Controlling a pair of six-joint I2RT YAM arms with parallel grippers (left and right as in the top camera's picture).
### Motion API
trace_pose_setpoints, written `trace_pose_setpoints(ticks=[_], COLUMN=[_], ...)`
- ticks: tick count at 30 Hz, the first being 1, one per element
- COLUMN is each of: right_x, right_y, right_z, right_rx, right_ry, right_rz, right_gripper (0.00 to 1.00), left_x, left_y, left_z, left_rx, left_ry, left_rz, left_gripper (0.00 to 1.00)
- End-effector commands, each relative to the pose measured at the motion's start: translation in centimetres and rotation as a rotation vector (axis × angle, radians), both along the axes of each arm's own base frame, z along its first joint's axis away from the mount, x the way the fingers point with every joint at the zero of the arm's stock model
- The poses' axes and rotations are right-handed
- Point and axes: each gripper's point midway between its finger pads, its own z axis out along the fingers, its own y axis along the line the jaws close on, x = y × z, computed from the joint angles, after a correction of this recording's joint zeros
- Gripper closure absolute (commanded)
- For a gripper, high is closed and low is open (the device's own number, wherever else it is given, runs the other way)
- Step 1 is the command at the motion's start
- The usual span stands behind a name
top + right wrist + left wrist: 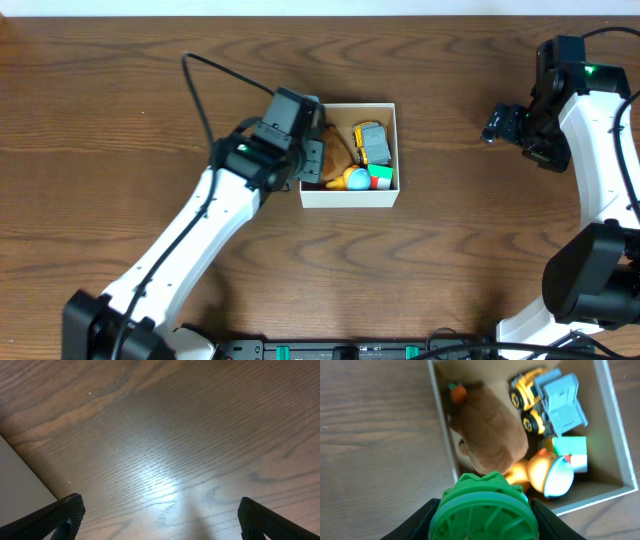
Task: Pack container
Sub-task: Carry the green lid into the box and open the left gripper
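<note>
The container (350, 195) sits on the desk (120, 100) a little right of centre, its white walls framing a tan inside. The left end effector (482, 521) hangs over the container's left edge, its fingers pinching a round green toy (482, 510) with ribs like a wheel. In the left wrist view the toy sits above the box's near corner, partly over the wall. I cannot tell whether it touches anything beneath.

Inside the box, a brown plush (490, 435) lies against the left wall. A yellow truck with a grey-blue bed (550, 402) lies in the far right part. A yellow figure with a pale blue dome (542, 467) sits near the front wall, with a green block (570, 445) just beside it.

The right end effector (160, 507) is well apart from the container, off to the right, fingers spread wide over bare desk (nothing between them). No writing or label can be read on any item.
</note>
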Motion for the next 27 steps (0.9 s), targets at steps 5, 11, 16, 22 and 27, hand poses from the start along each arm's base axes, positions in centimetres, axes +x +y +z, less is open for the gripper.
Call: trace_pose_setpoints(ticks=[5, 11, 16, 22, 27], right_x=[-0.1, 0.0, 0.0, 0.0, 1.0], right_y=[0.1, 0.1, 0.1, 0.1, 1.3], right_z=[-0.3, -0.3, -0.3, -0.3, 0.4], right_rx=[0.0, 0.0, 0.0, -0.003, -0.021], right_ry=[0.012, 0.011, 0.012, 0.012, -0.04], right_rz=[0.014, 0.015, 0.014, 0.047, 0.159], right_gripper=[0.01, 0.01, 0.01, 0.01, 0.01], left_x=[-1.0, -1.1, -1.1, -0.9, 0.7], left_y=[-1.9, -2.2, -2.1, -1.7, 1.3], left_z=[-2.9, -3.4, -3.4, -3.0, -0.5], left_rx=[0.055, 0.063, 0.063, 0.069, 0.07], left_ry=[0.063, 0.075, 0.074, 0.058, -0.018], left_rz=[-0.07, -0.077, -0.077, -0.067, 0.023], left_gripper=[0.67, 0.41, 0.29, 0.29, 0.28])
